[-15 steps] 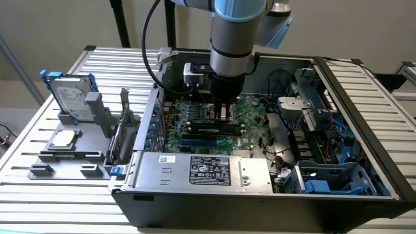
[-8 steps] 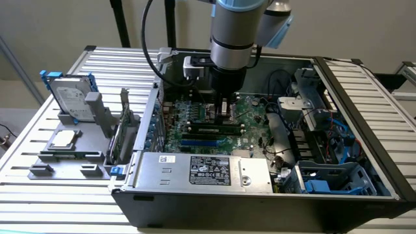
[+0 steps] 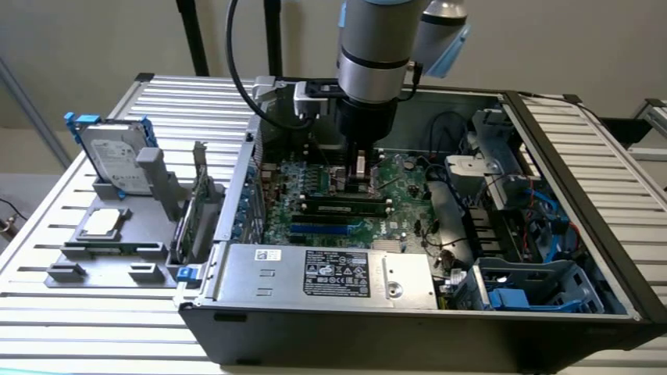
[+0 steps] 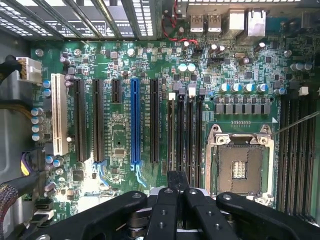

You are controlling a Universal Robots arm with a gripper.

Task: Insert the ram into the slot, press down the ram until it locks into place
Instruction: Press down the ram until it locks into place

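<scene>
Closest to your wrist camera, the black jointed gripper (image 4: pixel 177 181) has its two fingers (image 4: pixel 165 210) drawn close together over the green motherboard (image 4: pixel 120 145). Nothing is pinched between them.

Just past the fingertips run four long narrow black plastic memory sockets. The slot (image 4: pixel 181 135) lies among them, directly in line with the tips. To one side of the fingers, just beside those sockets, sits the square metal-framed processor socket (image 4: pixel 240 167), and more black sockets (image 4: pixel 295 150) lie beyond it. To the other side stand a black expansion socket (image 4: pixel 154 120), the long blue socket (image 4: pixel 134 120), three more black ones (image 4: pixel 97 120) and a white one (image 4: pixel 59 115), all parallel to the memory sockets.

In the exterior view, the ram (image 3: pixel 339 205), a thin dark green stick with black chips, stands on edge in a black memory socket directly beneath the fingertips. You cannot tell whether they touch it.

Your silver-grey arm (image 3: pixel 376 47) comes straight down into the open black computer case (image 3: pixel 417 336), with the gripper pointing vertically at the board. Nearer the camera than the fingers, the grey labelled power supply (image 3: pixel 328 273) fills the case's front. Cables and a blue-and-grey drive cage (image 3: pixel 532 285) crowd the exterior view's right. Outside the case, on the exterior view's left, a grey fixture (image 3: pixel 105 250) on the slatted metal table (image 3: pixel 62 312) holds a silver hard drive (image 3: pixel 109 160) and a green expansion card (image 3: pixel 198 211).
</scene>
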